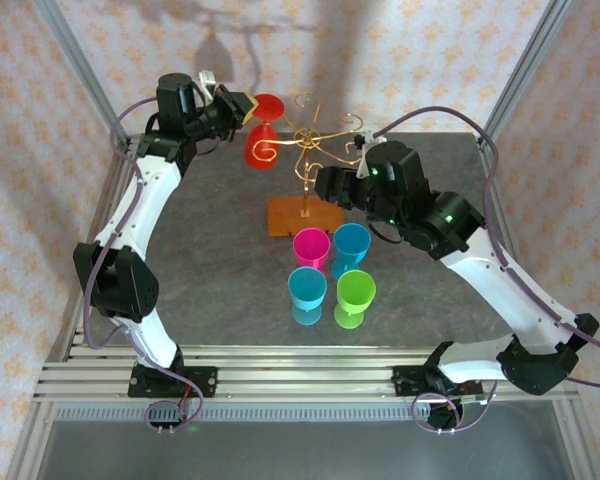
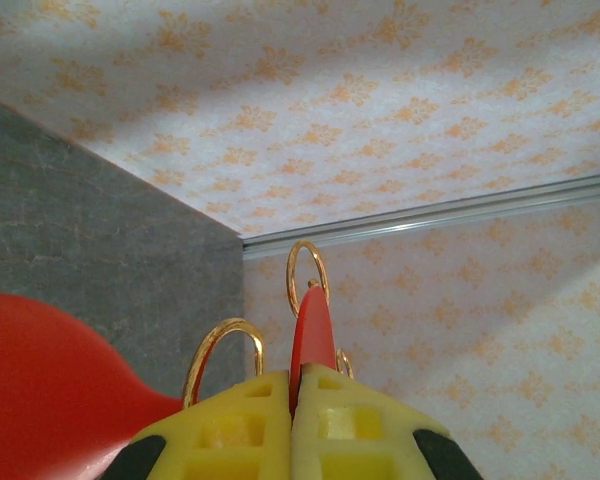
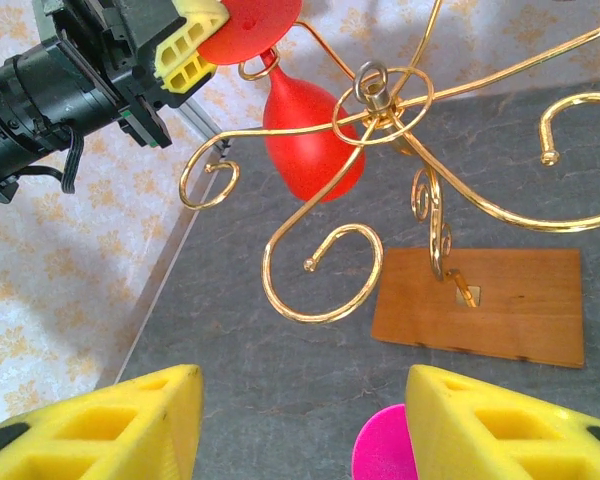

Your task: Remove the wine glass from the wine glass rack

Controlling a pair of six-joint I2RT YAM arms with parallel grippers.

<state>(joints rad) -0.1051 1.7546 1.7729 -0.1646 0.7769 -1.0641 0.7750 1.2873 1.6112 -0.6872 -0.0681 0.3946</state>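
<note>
Overhead; close wrists, rack [image 1: 300, 215] seemingly shared

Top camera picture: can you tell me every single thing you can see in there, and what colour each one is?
red wine glass: one, red, hanging upside down on the rack, back left
wine glass rack: one, gold wire on an orange-brown wooden base, middle of the table toward the back
standing wine glasses: four, pink glass, blue glass, light blue glass, green glass, clustered in front of the rack
table: one, dark grey, under everything
walls: pale with orange flowers, around the table
left gripper: one, yellow fingers, shut on the red wine glass's foot
right gripper: one, yellow fingers, open, right beside the rack
</note>
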